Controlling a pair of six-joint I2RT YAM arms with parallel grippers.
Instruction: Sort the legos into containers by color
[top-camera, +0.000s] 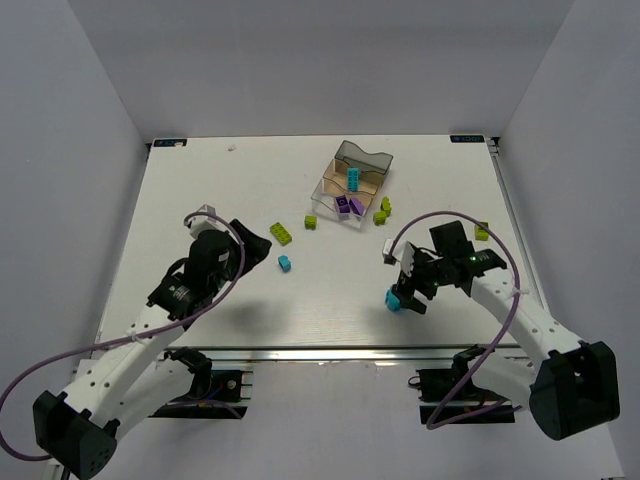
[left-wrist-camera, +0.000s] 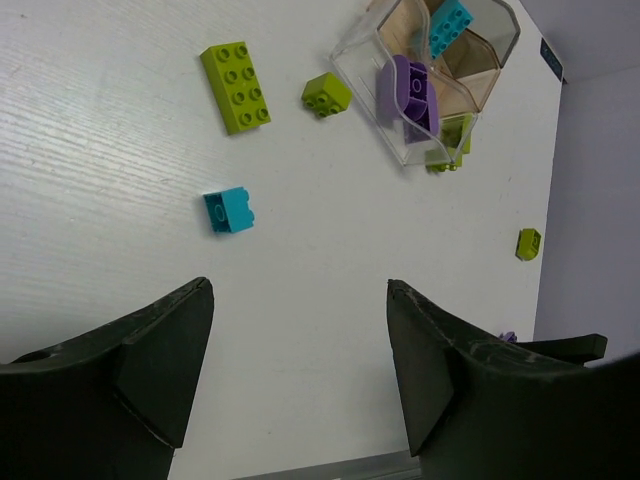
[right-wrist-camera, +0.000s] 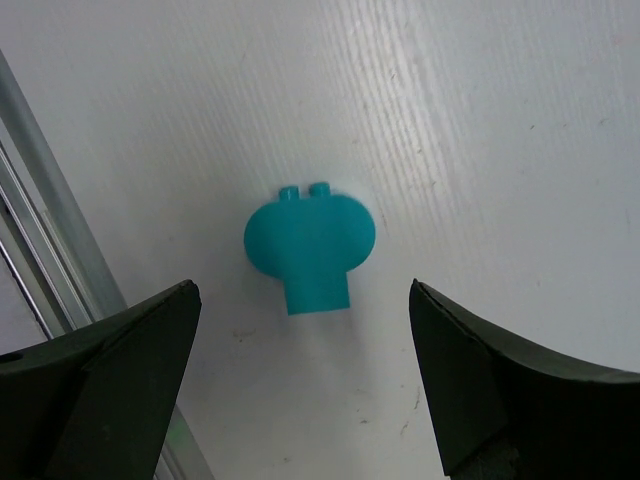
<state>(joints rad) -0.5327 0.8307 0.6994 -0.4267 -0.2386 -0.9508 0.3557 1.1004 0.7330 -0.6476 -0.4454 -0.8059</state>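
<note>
A: Checking the right pincer (right-wrist-camera: 301, 290) first. Gaping wide, gripping nothing?
B: Confirming. Hovering right over the rounded cyan lego (right-wrist-camera: 310, 243), sitting on the tabletop (right-wrist-camera: 480, 120) dead centre between the two fingers (right-wrist-camera: 120, 380), touching neither.
A: Noting its axis?
B: Reading the broad rounded part as lying across the gap, finger to finger, with the narrow stem pointing back toward the pincer and the studs pointing away. Judging a straight drop as enough, though closing across the widest part. Possibly needing a wrist turn to take the stem instead.
A: Logging the left pincer (left-wrist-camera: 298, 290) too?
B: Spread wide as well, carrying nothing. Spotting a small cyan brick (left-wrist-camera: 230, 211) ahead of it, a bit toward the finger on the left of the wrist view, apart from both. Farther ahead, seeing a long lime brick (left-wrist-camera: 236, 87) and a small lime one (left-wrist-camera: 326, 95).
A: Placing the containers?
B: Finding the clear tray (left-wrist-camera: 352, 60) well ahead of the left pincer and off to its right, already holding purple legos (left-wrist-camera: 408, 90) in one compartment and a cyan one (left-wrist-camera: 450, 25) in the next. Sitting well apart from the right pincer, toward the far side and to its left.
A: Picking the nearer arm?
B: Giving the rounded piece to the right arm, directly over it. Leaving the small cyan brick to the left.
</note>
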